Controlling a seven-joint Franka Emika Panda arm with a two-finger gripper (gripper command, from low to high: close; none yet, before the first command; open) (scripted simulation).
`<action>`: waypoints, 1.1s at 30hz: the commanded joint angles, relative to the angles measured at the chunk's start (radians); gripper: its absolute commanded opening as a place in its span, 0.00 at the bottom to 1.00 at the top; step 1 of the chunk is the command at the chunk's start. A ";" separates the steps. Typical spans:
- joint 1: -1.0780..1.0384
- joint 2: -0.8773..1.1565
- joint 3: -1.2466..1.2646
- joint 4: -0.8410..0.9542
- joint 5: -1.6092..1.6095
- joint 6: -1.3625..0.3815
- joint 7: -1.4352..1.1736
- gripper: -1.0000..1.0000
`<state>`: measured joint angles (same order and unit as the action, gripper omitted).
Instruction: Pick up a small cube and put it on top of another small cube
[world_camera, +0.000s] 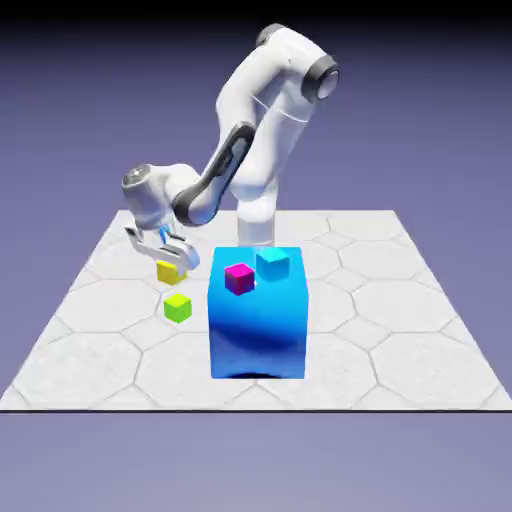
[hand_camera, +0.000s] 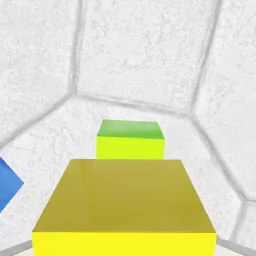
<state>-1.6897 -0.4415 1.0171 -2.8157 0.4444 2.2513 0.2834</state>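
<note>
Yellow cube (hand_camera: 124, 197) gripped btwn fingertips of Franka gripper (world_camera: 172, 262), ext. view's left; lime-green cube (world_camera: 178, 307) seen on tabletop (world_camera: 345, 385), nearer cam. than yellow one; big blue cube (world_camera: 258, 335) pictured alongside, w/ magenta cube (world_camera: 239, 279) & cyan cube (world_camera: 272, 263) shown atop it

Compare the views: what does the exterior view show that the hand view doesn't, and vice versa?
Only exterior: the magenta cube and cyan cube on the big blue cube, and the arm.
Only hand: a close look down on the yellow cube's broad dull face.
Both: the yellow cube, the lime-green cube, part of the blue cube, the tiled tabletop.
</note>
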 joint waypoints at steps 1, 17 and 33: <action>0.033 0.010 -0.036 -0.002 -0.017 0.009 0.013 0.00; 0.562 0.177 -0.616 -0.027 -0.243 0.137 0.182 0.00; 1.090 0.344 -1.195 -0.053 -0.468 0.265 0.351 0.00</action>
<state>-0.5992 -0.0979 -0.1784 -2.8690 -0.0222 2.5162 0.6334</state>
